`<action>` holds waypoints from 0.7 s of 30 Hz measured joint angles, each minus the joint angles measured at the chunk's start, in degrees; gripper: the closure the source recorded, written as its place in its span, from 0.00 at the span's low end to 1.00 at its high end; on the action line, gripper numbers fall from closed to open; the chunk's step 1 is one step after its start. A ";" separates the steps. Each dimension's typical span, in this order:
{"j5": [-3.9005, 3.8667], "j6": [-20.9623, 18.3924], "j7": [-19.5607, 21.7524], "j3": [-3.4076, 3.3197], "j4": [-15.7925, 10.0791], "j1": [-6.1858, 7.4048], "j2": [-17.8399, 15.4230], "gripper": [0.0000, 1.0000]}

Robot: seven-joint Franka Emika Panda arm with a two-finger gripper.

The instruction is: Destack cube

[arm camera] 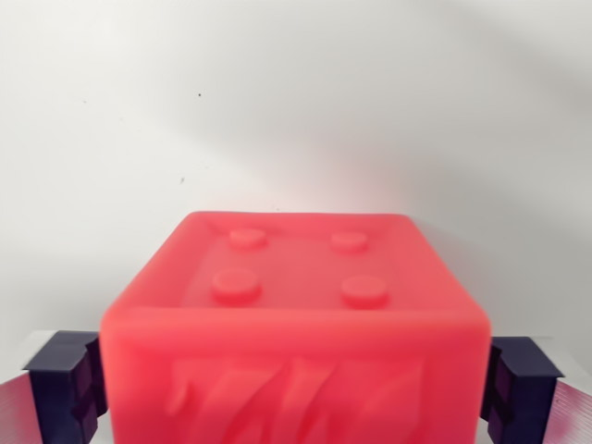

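A plain white surface (296, 102) is filling everything behind, carrying a few tiny dark specks. At the wrist view's left, my dark blue finger pad (67, 387) is pressing against the side of the red cube (296, 324), which is sitting low in the centre between my fingers. Four round studs are showing on its recessed top face, and a raised flame-like relief is running across its near face. My gripper (296, 388) is gripping the cube, the other pad touching its right side
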 joint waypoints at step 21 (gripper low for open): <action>0.00 -0.40 0.00 -0.04 -0.13 0.08 -0.58 0.00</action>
